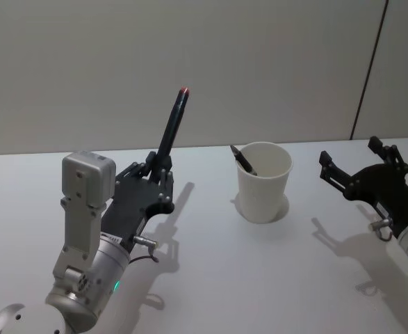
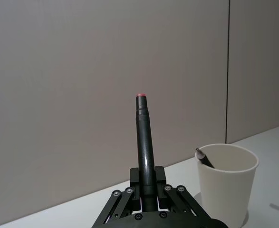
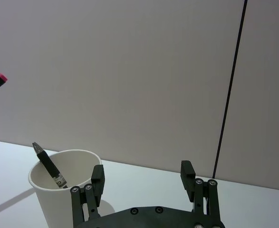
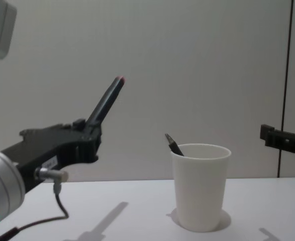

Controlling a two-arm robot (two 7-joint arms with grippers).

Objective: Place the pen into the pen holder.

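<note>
1. The left tool [image 1: 158, 170] hovers above the white surface [image 1: 210, 278], left of the pen holder [image 1: 263, 184] and clear of it
2. Its fingers are closed tight on the lower end of the pen [image 1: 174, 129], a black barrel with a red tip
3. The pen stands up out of the tool with the red tip uppermost, and in the chest view it leans towards the pen holder's side
4. The red tip sits well higher than the holder's rim, and the pen is off to the left of the opening, not over it
5. The pen holder is a plain white paper cup with a rolled rim, standing upright on the surface between the two tools
6. A second pen [image 1: 243, 160], dark with a pointed end, already rests inside the cup, leaning on the left side of the rim with its point sticking out above it
7. The right tool [image 1: 350, 152] hangs to the right of the cup, apart from it, with its fingers spread wide and nothing between them
8. A plain pale wall [image 1: 190, 62] rises behind the surface
</note>
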